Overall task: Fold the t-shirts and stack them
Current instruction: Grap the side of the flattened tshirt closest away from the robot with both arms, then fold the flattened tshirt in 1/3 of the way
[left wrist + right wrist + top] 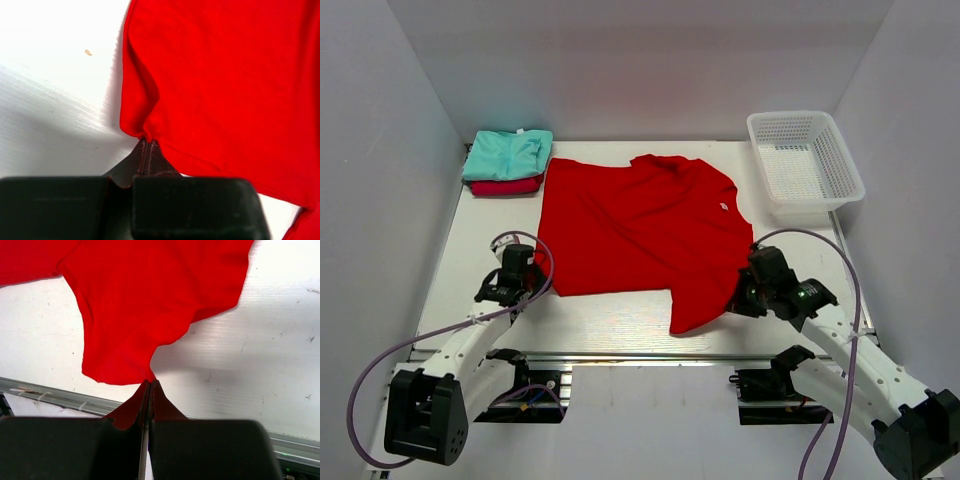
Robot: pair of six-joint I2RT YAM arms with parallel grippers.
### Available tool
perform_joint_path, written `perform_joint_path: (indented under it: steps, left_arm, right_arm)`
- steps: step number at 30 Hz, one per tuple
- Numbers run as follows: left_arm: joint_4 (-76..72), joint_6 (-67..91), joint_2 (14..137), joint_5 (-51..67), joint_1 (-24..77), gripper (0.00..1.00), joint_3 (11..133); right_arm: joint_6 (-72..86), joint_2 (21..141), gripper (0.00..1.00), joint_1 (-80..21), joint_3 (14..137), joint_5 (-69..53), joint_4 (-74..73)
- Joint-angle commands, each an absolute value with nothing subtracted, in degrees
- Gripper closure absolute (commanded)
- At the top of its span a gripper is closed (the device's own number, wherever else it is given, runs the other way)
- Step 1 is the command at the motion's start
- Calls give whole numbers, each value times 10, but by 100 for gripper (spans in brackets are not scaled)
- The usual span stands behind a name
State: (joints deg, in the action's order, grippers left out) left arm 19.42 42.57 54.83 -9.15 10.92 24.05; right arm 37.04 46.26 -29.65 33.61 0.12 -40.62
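Note:
A large bright red t-shirt (640, 235) lies spread on the white table. My left gripper (535, 283) is shut on its near left corner, as the left wrist view (147, 141) shows the cloth (225, 80) pinched at the tips. My right gripper (738, 300) is shut on the edge of the shirt's near right sleeve, seen pinched in the right wrist view (151, 382), where the sleeve (140, 305) hangs from the tips. A folded mint green t-shirt (508, 153) lies on a folded crimson-pink t-shirt (506, 187) at the far left corner.
A white plastic mesh basket (804, 158) stands at the far right corner. The table's metal front rail (640, 355) runs just in front of my arm bases. White walls close in the left, right and far sides.

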Motion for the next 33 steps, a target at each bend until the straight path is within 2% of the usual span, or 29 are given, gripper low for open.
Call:
perform_joint_path:
  steps: [1, 7, 13, 20, 27, 33]
  left_arm:
    - [201, 420, 522, -85, 106, 100, 255]
    - [209, 422, 510, -62, 106, 100, 294]
    - [229, 440, 564, -85, 106, 100, 332]
    - [242, 478, 634, -79, 95, 100, 388]
    - [243, 484, 679, -111, 77, 100, 454]
    - [236, 497, 753, -112, 53, 100, 500]
  right_arm:
    - [365, 461, 100, -296, 365, 24, -430]
    - [369, 456, 100, -295, 412, 49, -392]
    - [409, 472, 100, -294, 393, 33, -280]
    - [425, 509, 100, -289, 458, 175, -230]
    - [370, 605, 100, -268, 554, 259, -221]
    - [342, 684, 100, -241, 612, 272, -207]
